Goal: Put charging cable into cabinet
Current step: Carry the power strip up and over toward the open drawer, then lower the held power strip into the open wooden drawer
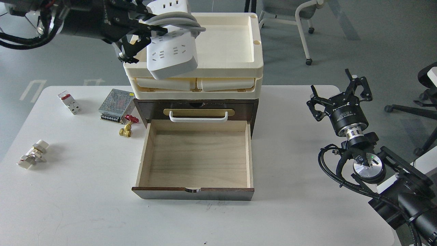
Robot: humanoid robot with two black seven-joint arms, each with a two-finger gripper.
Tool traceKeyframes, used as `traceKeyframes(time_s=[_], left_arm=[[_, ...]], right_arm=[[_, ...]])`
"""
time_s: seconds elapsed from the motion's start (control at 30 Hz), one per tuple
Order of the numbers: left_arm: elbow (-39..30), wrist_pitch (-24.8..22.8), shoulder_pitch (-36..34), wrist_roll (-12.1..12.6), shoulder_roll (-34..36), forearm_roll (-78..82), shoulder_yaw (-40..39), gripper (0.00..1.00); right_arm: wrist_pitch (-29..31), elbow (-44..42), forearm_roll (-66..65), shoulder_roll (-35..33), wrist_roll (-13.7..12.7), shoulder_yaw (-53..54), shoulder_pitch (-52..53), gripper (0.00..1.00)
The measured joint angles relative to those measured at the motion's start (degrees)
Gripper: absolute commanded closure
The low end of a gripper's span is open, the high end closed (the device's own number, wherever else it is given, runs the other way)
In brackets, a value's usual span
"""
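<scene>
My left gripper (141, 25) is shut on the charging cable (170, 54), a long white power strip with a grey cord coiled round its middle. It holds the strip high in the air, tilted, in front of the cream trays and above the cabinet (196, 106). The cabinet is dark brown. Its lower pale wood drawer (196, 157) is pulled fully out toward me and is empty. The upper drawer, with a white bar handle (198, 118) on a brass plate, is shut. My right gripper (336, 92) is open and empty, over the table's right edge, well away from the cabinet.
Stacked cream plastic trays (225, 68) sit on top of the cabinet. Left of the cabinet lie a silver perforated power-supply box (116, 102), a brass valve with a red handle (128, 126), a white-and-red breaker block (69, 102) and a small white fitting (34, 153). Chairs stand behind the white table (307, 153).
</scene>
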Motion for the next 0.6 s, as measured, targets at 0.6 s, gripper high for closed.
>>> traceKeyframes(time_s=[0.6], left_arm=[[-6.8,0.5,3.4,0.0,-20.0,7.4,-0.6,0.96]], right_arm=[[0.0,0.0,0.0,0.0,0.0,0.0,0.0,0.00]])
